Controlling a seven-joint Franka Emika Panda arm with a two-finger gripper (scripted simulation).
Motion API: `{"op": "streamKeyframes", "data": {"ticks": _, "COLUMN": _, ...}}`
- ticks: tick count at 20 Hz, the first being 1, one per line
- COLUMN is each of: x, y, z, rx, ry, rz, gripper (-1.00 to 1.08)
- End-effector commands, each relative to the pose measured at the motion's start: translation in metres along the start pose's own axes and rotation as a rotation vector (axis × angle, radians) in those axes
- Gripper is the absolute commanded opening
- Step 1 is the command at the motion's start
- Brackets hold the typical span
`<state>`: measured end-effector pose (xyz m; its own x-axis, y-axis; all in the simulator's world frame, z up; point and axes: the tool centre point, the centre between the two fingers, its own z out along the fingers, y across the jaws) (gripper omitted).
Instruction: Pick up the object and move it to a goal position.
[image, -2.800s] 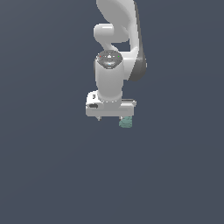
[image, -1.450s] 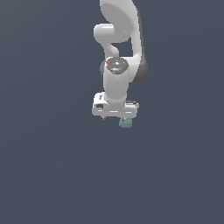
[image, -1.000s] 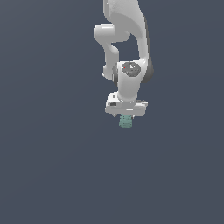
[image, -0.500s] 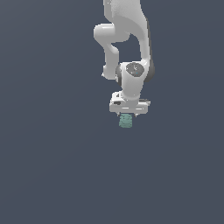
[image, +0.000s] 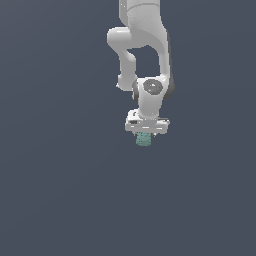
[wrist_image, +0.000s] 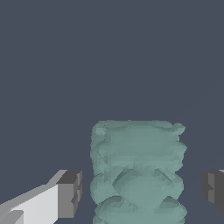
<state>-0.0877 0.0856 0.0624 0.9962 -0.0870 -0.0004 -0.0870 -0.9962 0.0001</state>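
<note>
- Hanging below the white arm (image: 145, 50), the gripper (image: 145, 136) points down at a dark flat surface (image: 60, 190).
- Wrist view: fingers (wrist_image: 69, 194) apart, gaps on both sides of the teal lump (wrist_image: 138, 173) (no contact visible).
- Lump sits between the fingertips, directly under the gripper (wrist_image: 142, 190).

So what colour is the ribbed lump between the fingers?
Teal-green object, clearest in the wrist view.
</note>
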Motion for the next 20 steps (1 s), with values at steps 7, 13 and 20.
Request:
{"op": "streamKeyframes", "data": {"ticks": 7, "x": 0.0, "y": 0.0, "z": 0.022, "rx": 0.0, "ry": 0.0, "rz": 0.001, "gripper": 1.0}}
{"op": "streamKeyframes", "data": {"ticks": 13, "x": 0.0, "y": 0.0, "z": 0.022, "rx": 0.0, "ry": 0.0, "rz": 0.001, "gripper": -1.0}}
{"op": "streamKeyframes", "data": {"ticks": 20, "x": 0.0, "y": -0.001, "z": 0.019, "rx": 0.001, "ry": 0.001, "rz": 0.0, "gripper": -1.0}}
